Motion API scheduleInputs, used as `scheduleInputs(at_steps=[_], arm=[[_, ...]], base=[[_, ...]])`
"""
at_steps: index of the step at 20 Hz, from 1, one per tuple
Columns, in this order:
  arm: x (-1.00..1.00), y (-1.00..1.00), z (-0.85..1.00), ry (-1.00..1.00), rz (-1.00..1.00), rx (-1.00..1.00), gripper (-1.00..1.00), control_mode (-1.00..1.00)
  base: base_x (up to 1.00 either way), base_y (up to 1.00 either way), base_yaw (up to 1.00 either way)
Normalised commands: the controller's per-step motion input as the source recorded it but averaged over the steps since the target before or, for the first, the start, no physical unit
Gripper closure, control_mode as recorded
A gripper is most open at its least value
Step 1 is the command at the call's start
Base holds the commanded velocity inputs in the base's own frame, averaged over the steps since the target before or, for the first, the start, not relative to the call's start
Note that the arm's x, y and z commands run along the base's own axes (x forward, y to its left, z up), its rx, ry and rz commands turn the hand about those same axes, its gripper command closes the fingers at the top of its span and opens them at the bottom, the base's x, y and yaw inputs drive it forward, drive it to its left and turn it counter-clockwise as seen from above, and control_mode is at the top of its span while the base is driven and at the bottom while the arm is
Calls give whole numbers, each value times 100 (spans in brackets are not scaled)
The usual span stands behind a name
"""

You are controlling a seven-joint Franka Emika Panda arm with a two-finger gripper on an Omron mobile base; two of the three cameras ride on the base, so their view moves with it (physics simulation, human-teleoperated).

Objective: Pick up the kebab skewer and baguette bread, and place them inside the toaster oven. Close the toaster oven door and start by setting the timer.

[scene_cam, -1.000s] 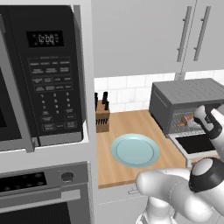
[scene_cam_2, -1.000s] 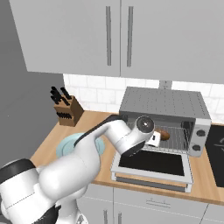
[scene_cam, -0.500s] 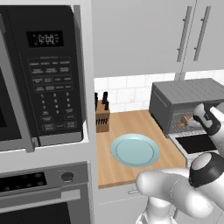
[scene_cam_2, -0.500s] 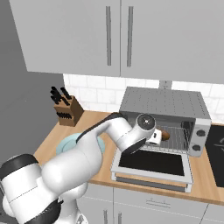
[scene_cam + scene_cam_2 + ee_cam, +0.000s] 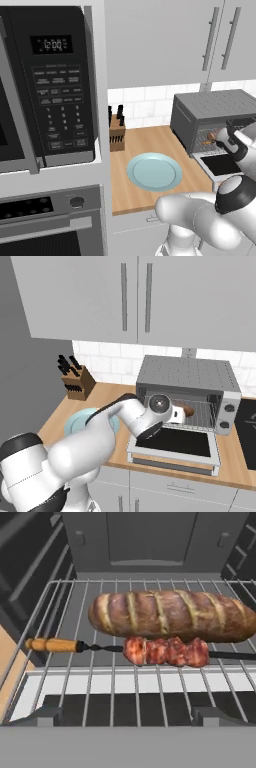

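Since both foods already lie on the wire rack (image 5: pixel 70 677), the gripper (image 5: pixel 127 714), jaws wide and empty, should back clear before swinging the door (image 5: pixel 175 446) up. On the counter, the plate (image 5: pixel 154 171) sits bare; in the toaster oven (image 5: pixel 187 387), the skewer (image 5: pixel 150 649) touches the front of the bread (image 5: pixel 172 614).

The arm's wrist (image 5: pixel 161 404) has drawn slightly back from the toaster oven (image 5: pixel 187 376).
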Motion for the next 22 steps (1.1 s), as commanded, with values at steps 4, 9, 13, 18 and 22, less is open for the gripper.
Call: scheduleInputs(at_steps=[4, 9, 13, 18, 22], arm=[[0, -26, -8, -3, 0, 0, -100, -100], [1, -30, 0, 0, 0, 0, -100, -100], [2, -16, -5, 0, 0, 0, -100, -100], [17, -8, 0, 0, 1, 0, -100, -100], [8, 0, 0, 0, 0, 0, -100, -100]], base=[[0, 0, 0], [0, 0, 0], [0, 0, 0], [0, 0, 0], [0, 0, 0]])
